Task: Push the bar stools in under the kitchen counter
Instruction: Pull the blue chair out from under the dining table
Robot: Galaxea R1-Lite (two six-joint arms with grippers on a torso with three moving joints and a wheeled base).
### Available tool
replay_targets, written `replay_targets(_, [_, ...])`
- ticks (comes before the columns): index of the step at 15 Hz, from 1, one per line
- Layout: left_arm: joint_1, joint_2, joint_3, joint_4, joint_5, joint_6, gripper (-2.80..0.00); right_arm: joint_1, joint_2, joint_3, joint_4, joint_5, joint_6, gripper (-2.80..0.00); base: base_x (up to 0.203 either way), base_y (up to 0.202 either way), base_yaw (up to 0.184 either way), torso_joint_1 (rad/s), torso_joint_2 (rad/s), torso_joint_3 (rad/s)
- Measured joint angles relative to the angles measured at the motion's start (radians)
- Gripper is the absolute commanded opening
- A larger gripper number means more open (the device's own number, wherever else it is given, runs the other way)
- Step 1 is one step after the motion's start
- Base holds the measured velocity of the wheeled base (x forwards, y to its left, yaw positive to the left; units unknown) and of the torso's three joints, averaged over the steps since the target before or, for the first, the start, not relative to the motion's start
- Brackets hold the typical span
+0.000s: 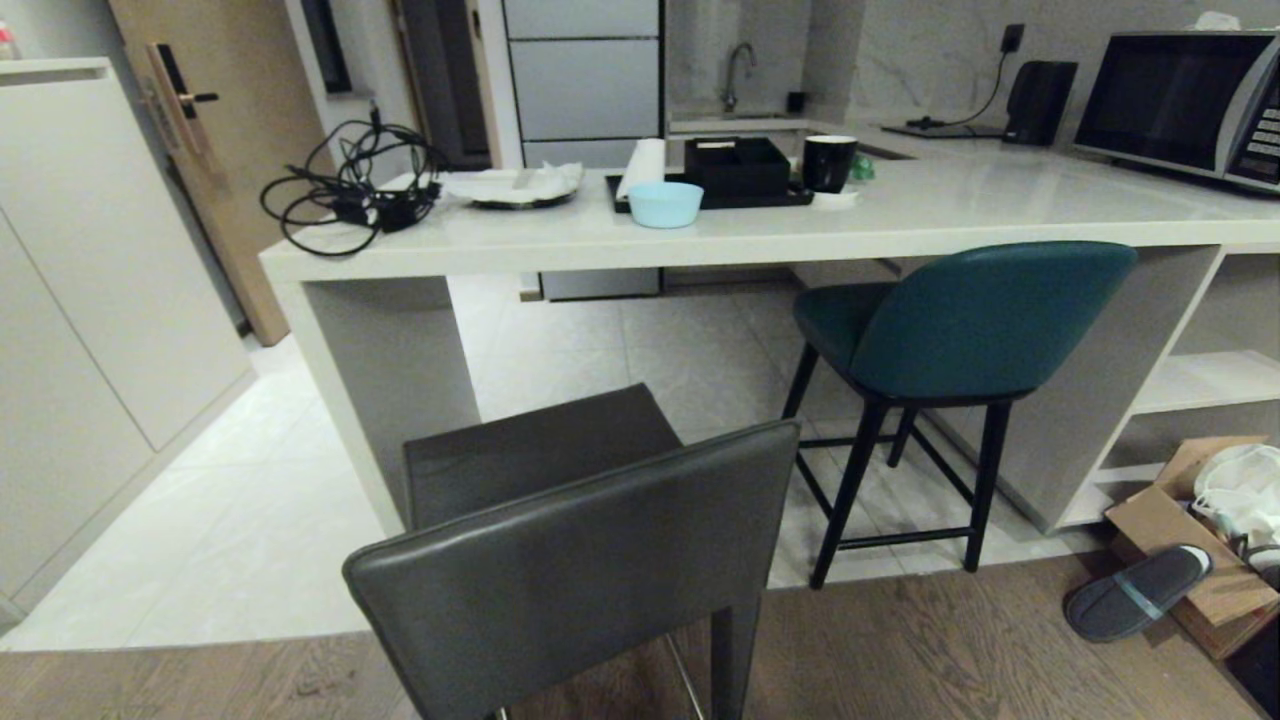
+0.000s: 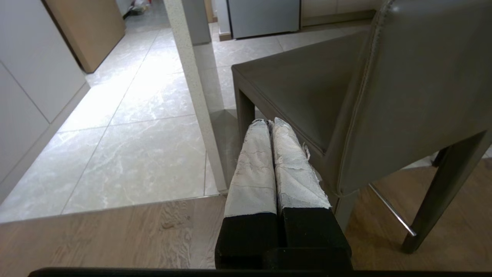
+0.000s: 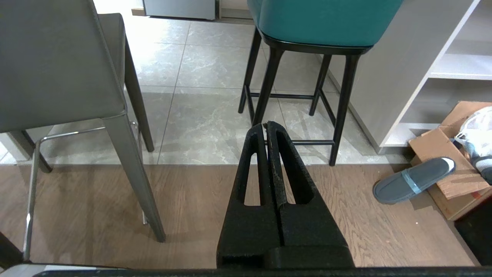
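Head view: grey stool (image 1: pixel 580 540) fills the lower centre of the frame, backrest toward the camera, seat pointing up-frame at the counter (image 1: pixel 900 215); it stands out from the counter, its back legs on the wood floor, seat front only near the slab edge beside the left support panel. Teal stool (image 1: pixel 960 330) at centre right, seat partly under the slab, back just clear of the edge; looks close to home, though it may need a small nudge. Neither arm shows in the head view. Left claw (image 2: pixel 269 123): taped fingers pressed together, holding nothing, low beside the grey stool's seat corner, apart from it as far as can be told. Right claw (image 3: pixel 266 125): black fingers closed, empty, over the wood floor between the two stools, the teal stool's legs ahead of it and the grey stool's back at the left of that frame. Key relation: the push axis runs from backrest to counter, up-frame in the head view; both claws sit at the backrest side, flanking the grey stool, the left one nearer. Judgement: grey stool is next and the bulk of the task remains. No readable brand, label or writing; microwave (image 1: pixel 1180 100) panel marks too small to read.
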Motion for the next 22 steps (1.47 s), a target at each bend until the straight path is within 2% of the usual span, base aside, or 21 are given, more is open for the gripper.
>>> replay_targets(5, [0.0, 0.0, 0.0, -0.003, 0.036, -0.078, -2.8, 0.0, 0.0, 0.0, 0.002, 0.001, 0.004, -2.8, 0.0, 0.0, 0.0, 0.0, 0.0, 0.0])
replay_targets(12, [-0.001, 0.0, 0.0, -0.008, 0.033, -0.08, -2.8, 0.0, 0.0, 0.0, 0.002, -0.01, 0.028, -2.8, 0.0, 0.0, 0.0, 0.0, 0.0, 0.0])
replay_targets(17, [-0.001, 0.0, 0.0, -0.007, 0.028, -0.068, -2.8, 0.0, 0.0, 0.0, 0.001, -0.038, 0.072, -2.8, 0.0, -0.171, -0.002, 0.003, 0.0, 0.003])
replay_targets(22, [-0.001, 0.0, 0.0, -0.006, 0.034, -0.07, -2.8, 0.0, 0.0, 0.0, 0.001, -0.037, 0.068, -2.8, 0.0, -0.198, 0.001, 0.001, 0.0, 0.001])
